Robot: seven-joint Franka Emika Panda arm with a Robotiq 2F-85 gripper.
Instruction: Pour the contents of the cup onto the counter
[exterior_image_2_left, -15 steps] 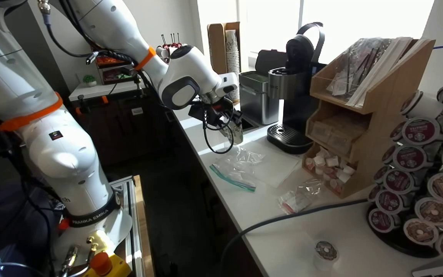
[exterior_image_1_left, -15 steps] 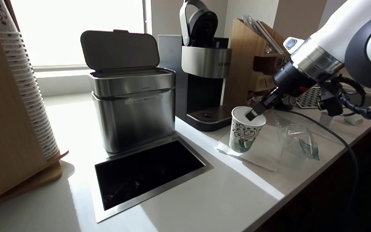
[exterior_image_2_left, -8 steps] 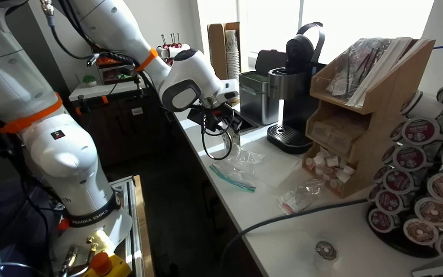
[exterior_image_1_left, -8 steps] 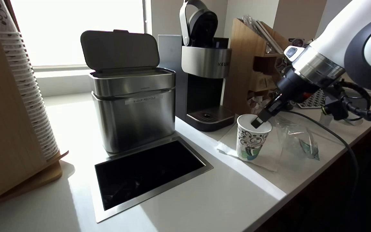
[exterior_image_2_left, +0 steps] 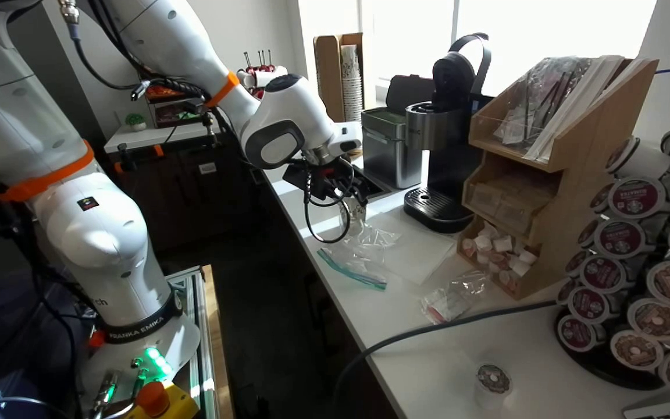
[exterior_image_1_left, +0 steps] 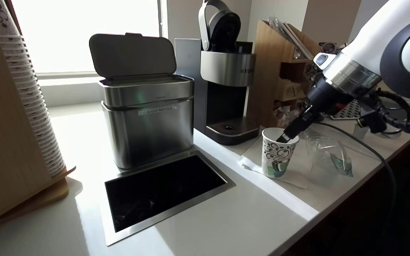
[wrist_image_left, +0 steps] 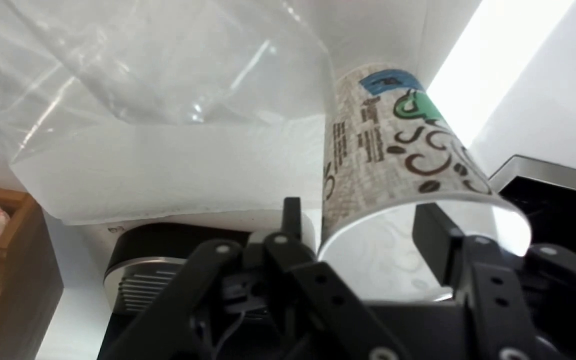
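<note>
Sunlight (exterior_image_1_left: 283, 197) makes stripes on the white counter (exterior_image_1_left: 226, 217); in an exterior view the cup (exterior_image_1_left: 276, 156) stands at the edge of some paper (exterior_image_1_left: 295, 174), with a window (exterior_image_1_left: 87, 35) at its ten o'clock, the coffee maker (exterior_image_1_left: 228, 67) marked KEU at eleven, the steel bin (exterior_image_1_left: 148, 131) marked K-CUP RECYCLE past nine; the arm (exterior_image_2_left: 93, 244) says FRANKA EMIKA down low; the claw (wrist_image_left: 363, 225) is spread, one finger inside the cup, one outside.

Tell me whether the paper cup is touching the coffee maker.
Apart: in an exterior view, white counter shows between the paper cup and the coffee maker.
</note>
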